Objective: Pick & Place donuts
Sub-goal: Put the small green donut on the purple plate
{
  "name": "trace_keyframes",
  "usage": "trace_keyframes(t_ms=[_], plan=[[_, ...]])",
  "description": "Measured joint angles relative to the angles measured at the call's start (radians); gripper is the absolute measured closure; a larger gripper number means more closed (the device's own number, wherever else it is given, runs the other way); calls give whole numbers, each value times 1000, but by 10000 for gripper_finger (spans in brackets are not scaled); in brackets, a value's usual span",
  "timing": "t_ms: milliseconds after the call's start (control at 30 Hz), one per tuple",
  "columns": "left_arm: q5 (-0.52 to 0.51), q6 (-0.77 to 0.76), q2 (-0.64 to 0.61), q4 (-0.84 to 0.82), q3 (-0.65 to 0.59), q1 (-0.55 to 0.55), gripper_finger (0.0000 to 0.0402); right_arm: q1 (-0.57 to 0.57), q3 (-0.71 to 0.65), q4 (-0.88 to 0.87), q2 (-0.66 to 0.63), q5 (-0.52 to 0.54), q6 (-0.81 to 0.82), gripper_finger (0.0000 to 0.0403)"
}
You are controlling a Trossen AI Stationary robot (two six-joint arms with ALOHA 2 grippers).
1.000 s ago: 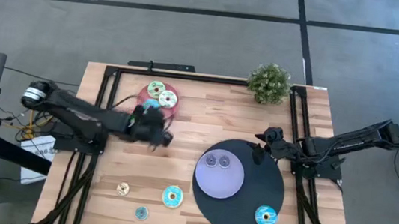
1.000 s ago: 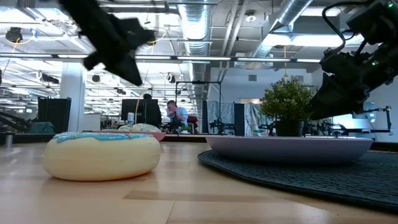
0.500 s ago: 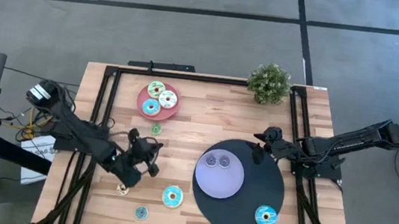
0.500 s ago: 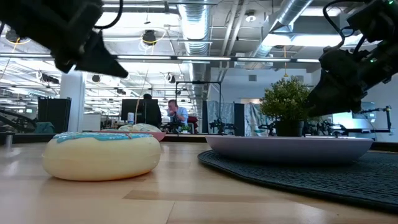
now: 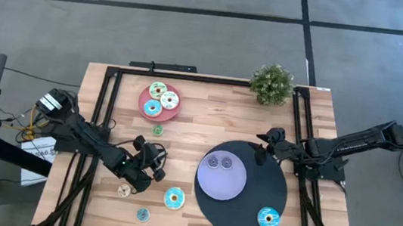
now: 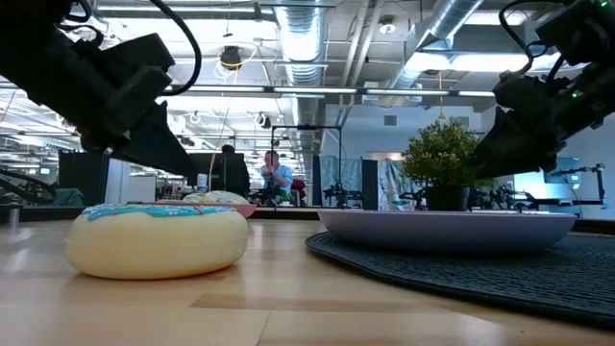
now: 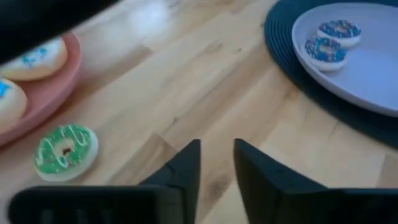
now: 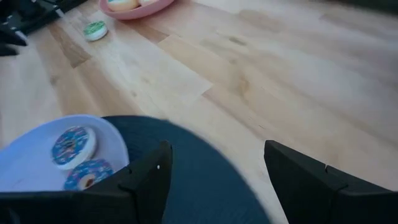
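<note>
Left hand (image 5: 151,170) moved nearer cream donut (image 5: 124,190); fingertips hidden overhead.

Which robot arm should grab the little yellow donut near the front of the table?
Probably the left. Its pincer hovers beside the small cream-yellow toy ring donut on the wooden table, fingers slightly apart and holding nothing. The right pincer waits across the table by the dark round mat, much farther away.
</note>
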Motion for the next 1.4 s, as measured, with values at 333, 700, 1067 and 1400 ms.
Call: trace_keyframes(t_ms=[333, 700, 1067, 1400], plan=[[63, -19, 0, -59, 0, -7, 160, 0, 0, 0, 0, 32, -22, 159], [72, -450, -1, -241, -68, -17, 82, 0, 0, 0, 0, 33, -41, 159], [-30, -509, 150, 38, -169, 11, 85, 0, 0, 2, 0, 34, -49, 159], [-128, -519, 284, 42, -145, 76, 86, 0, 0, 6, 0, 32, -48, 159]])
